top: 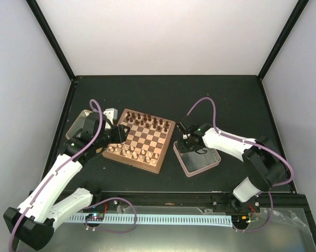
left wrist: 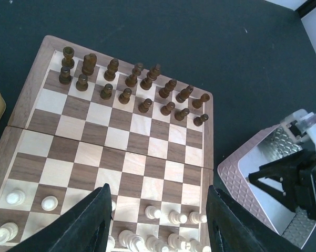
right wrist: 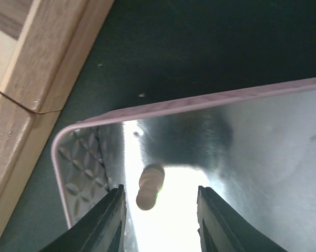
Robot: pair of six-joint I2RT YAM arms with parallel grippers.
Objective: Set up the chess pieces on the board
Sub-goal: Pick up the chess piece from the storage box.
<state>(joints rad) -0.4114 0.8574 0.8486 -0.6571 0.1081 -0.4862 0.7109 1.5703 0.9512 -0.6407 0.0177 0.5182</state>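
Chess pieces — one pawn lies in the tray's corner, so my right gripper straddles it, fingers spread; left gripper likewise released.

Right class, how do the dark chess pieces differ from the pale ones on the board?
The dark pieces are brown and fill two full rows at the far edge. The pale pieces are cream and sit at the near edge with gaps. Both sets are on the board.
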